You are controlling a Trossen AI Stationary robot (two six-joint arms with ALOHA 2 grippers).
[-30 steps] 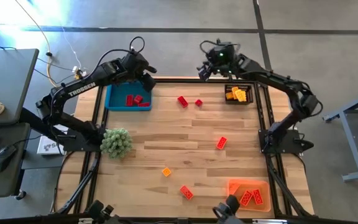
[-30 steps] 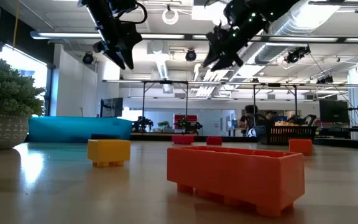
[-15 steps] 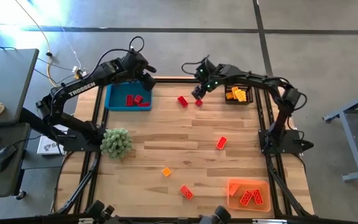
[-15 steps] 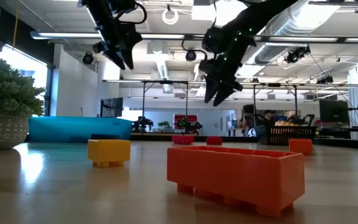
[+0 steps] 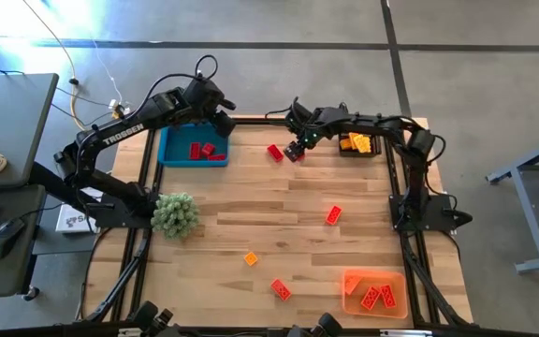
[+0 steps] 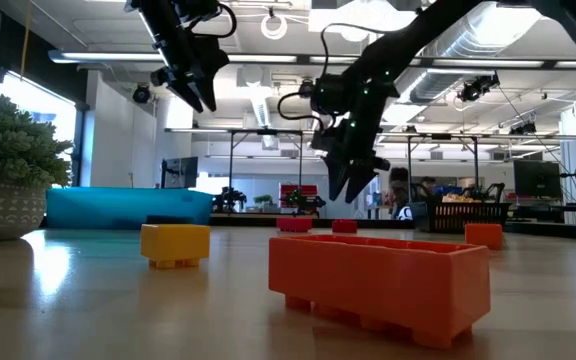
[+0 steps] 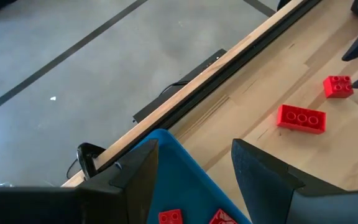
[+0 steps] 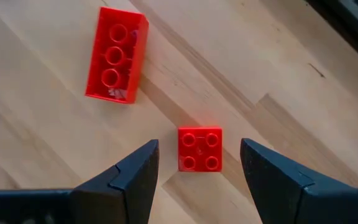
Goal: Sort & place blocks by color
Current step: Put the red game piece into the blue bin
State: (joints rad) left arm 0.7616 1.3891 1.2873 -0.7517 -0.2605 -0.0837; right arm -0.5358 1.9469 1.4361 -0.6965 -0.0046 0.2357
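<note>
The right gripper [image 8: 199,163] has its jaws spread, and between them, on the wood, lies a small square red block [image 8: 200,149] with four studs. The jaws do not touch it; there is a gap on each side. Just beside it lies a longer red block [image 8: 116,55] upside down, with three round tubes in a row. In the high view this right gripper [image 5: 297,148] is near the far edge of the desk [image 5: 251,201], about the middle of that edge, and the long red block [image 5: 275,152] is next to it. In the low view the gripper hangs above the desk, not yet down at the blocks.

The left gripper [image 7: 191,171] also has its jaws spread and holds nothing. It waits above the blue bin [image 5: 168,150] at the far left corner, where red blocks [image 5: 201,149] lie inside.

At the far right corner stands a dark bin [image 5: 344,147] with yellow blocks [image 5: 358,141]. At the near right corner is an orange bin [image 5: 352,282] with red-orange blocks [image 5: 378,297].

Loose on the desk: one red-orange block [image 5: 333,215] right of the middle, a small yellow-orange block [image 5: 250,258] toward the near edge, and another red-orange block [image 5: 280,289] close to the near edge. A green fuzzy plant [image 5: 175,214] stands at the left edge.
</note>
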